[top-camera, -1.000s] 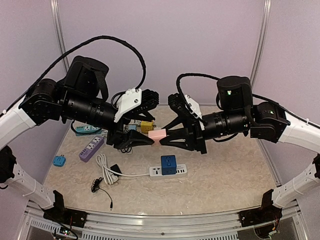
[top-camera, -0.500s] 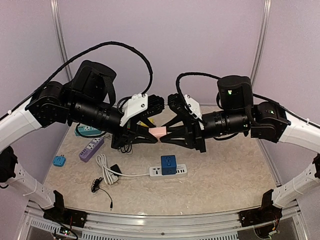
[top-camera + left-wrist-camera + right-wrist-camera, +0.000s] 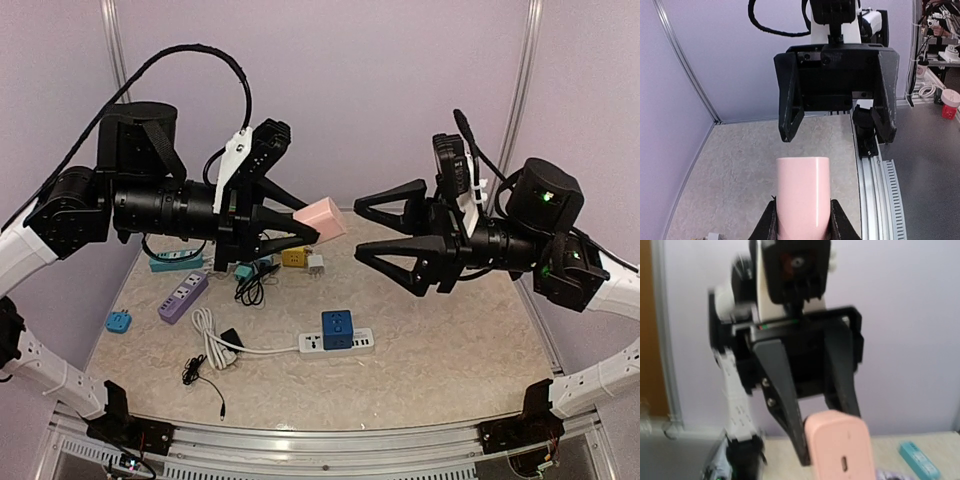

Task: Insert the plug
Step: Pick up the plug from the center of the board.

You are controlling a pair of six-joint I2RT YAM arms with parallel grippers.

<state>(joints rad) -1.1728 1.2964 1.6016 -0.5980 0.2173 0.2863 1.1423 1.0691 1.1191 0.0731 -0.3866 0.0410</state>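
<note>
Currently pinches the pink plug (image 3: 322,218) in the left gripper (image 3: 308,226), high above the table (image 3: 460,350). Points its long axis up and across toward the right gripper (image 3: 358,228). Shows that gripper spread wide and empty, facing the plug's free end across a clear gap. Leaves the white power strip (image 3: 362,341) lying well below, roughly midway between both arms; probably calls for the right gripper to take the plug next.
</note>
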